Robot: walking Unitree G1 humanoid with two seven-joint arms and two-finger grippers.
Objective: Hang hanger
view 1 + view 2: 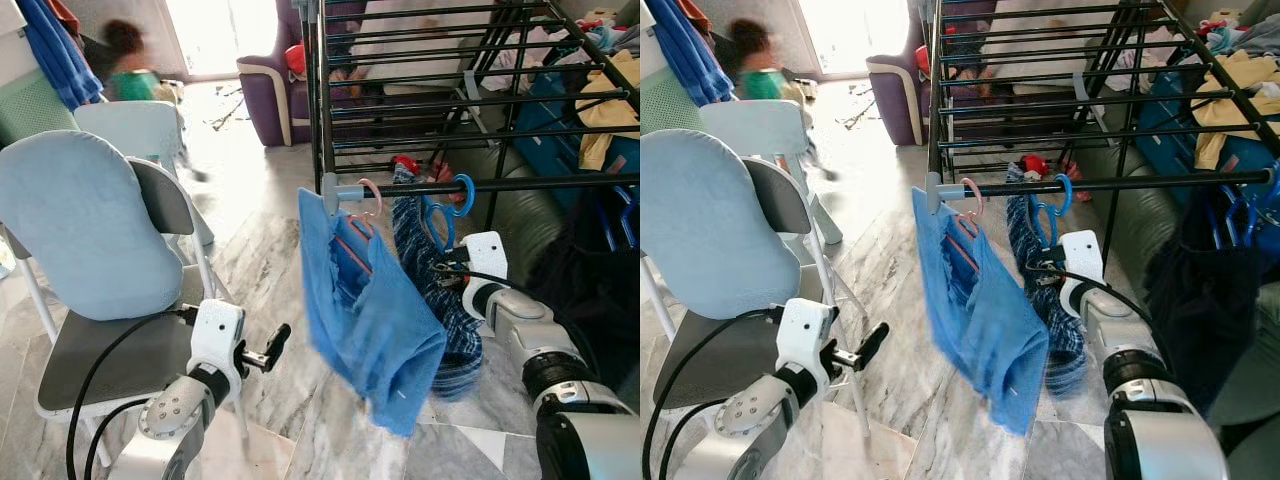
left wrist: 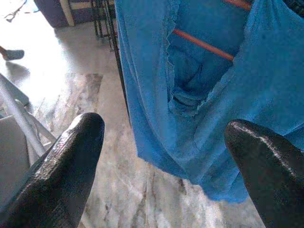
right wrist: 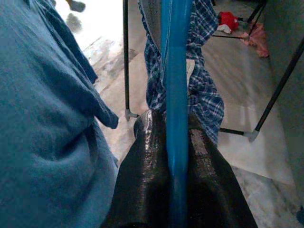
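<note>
A black metal drying rack [image 1: 440,60] of thin round bars stands over a glossy grey-and-white marbled floor [image 1: 260,270]. Its front rail [image 1: 560,183] runs level across the scene, with a pale grey cap at its left end.

To the robot's left is a chair [image 1: 90,230] with a rounded, soft pale-blue back cushion, a grey seat and thin white legs. A purple armchair [image 1: 268,85] sits further back, and a blurred person [image 1: 125,60] in green stands near the bright doorway.

A bright blue garment [image 1: 370,320] of soft, slightly fuzzy cloth with a zigzag-cut edge hangs from the front rail on a pink hanger [image 1: 368,195], its thin orange-pink bar showing through the opening. Just beside it, to the right, a dark blue checked shirt [image 1: 425,270] hangs on a blue plastic hanger [image 1: 455,200], whose round hook sits over the same rail.

The right gripper [image 3: 176,156] is raised just below the rail, its glossy black fingers closed tight on the smooth blue hanger bar, with the checked cloth right behind it. The left gripper [image 1: 272,347] is held low by the chair seat, well apart from the hangers; its fingers [image 2: 71,161] are spread wide with nothing between them, pointing toward the blue garment.

No writing or labels can be read.
</note>
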